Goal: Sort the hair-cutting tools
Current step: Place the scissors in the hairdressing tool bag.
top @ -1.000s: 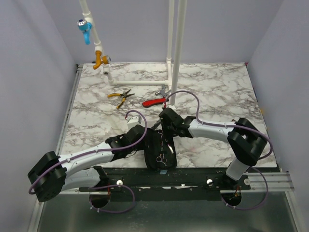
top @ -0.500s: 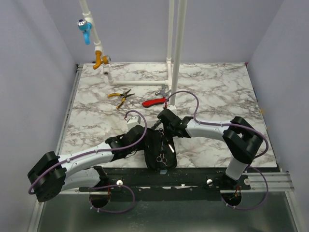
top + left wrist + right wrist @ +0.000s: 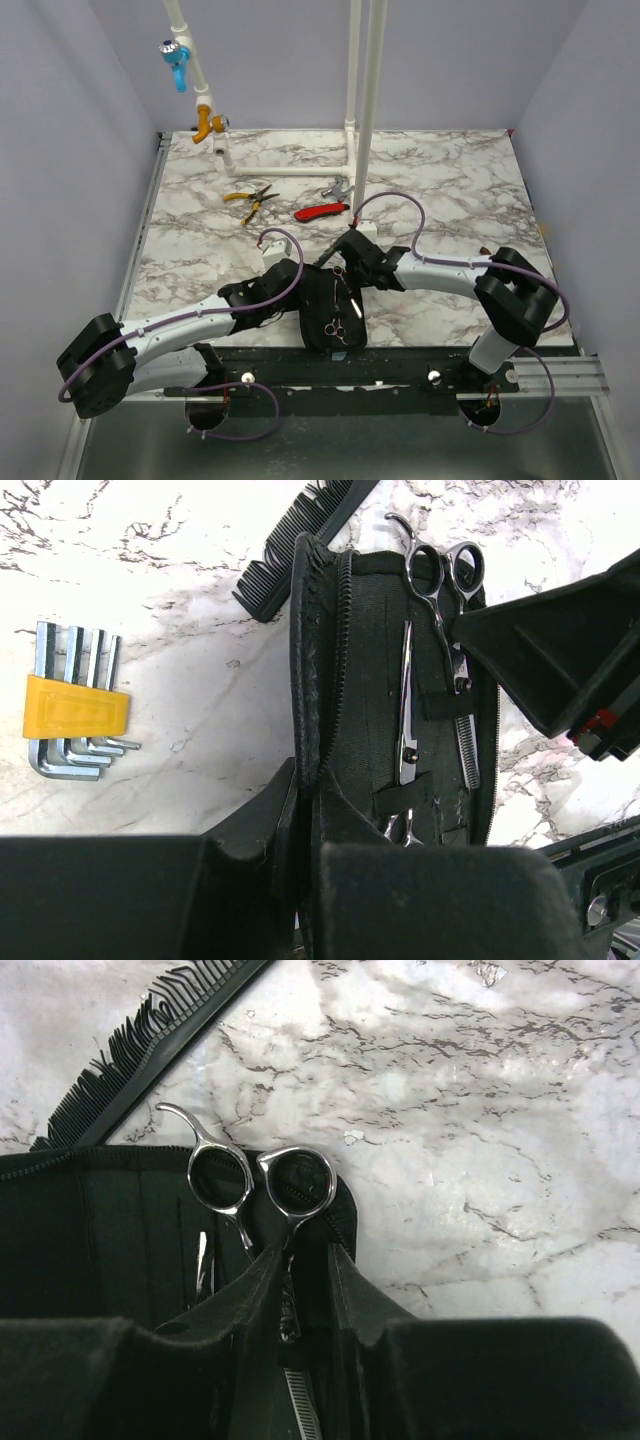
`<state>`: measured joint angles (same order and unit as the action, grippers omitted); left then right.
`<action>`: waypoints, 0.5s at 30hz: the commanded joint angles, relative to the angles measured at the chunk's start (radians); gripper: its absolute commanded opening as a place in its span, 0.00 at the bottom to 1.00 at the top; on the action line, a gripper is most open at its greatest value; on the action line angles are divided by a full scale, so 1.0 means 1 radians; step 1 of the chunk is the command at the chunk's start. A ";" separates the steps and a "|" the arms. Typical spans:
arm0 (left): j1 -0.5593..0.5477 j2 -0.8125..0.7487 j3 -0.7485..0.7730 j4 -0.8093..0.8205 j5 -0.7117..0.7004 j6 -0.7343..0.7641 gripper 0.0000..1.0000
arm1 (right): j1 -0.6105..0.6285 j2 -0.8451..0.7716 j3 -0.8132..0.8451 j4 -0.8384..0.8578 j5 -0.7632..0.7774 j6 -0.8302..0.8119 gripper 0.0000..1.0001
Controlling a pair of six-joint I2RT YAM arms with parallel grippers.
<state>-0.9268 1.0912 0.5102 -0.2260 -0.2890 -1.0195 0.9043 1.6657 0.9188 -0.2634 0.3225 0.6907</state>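
As left claw (image 3: 308, 780) clamps edge of black case (image 3: 370, 680) at table (image 3: 450, 170) near edge, my right claw (image 3: 305, 1250) straddles scissors (image 3: 451, 645) shank inside case; cannot tell if pinched. Steel: stiff, light, slick. Grip shank below rings.

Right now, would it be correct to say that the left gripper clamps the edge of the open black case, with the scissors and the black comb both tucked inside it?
Not quite: the black comb lies outside, on the marble table beside the black case, as the left wrist view shows. The scissors are tucked inside, and the left gripper does clamp its edge.
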 commanded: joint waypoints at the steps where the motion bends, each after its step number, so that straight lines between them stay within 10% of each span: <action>1: 0.000 -0.014 -0.008 0.008 -0.064 -0.008 0.00 | 0.001 -0.045 -0.003 -0.090 0.034 0.003 0.29; 15: 0.000 -0.002 -0.001 0.012 -0.059 -0.008 0.00 | 0.043 -0.037 0.092 -0.065 -0.026 -0.201 0.24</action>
<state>-0.9268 1.0904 0.5098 -0.2264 -0.2924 -1.0222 0.9188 1.5871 0.9493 -0.3309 0.3199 0.5884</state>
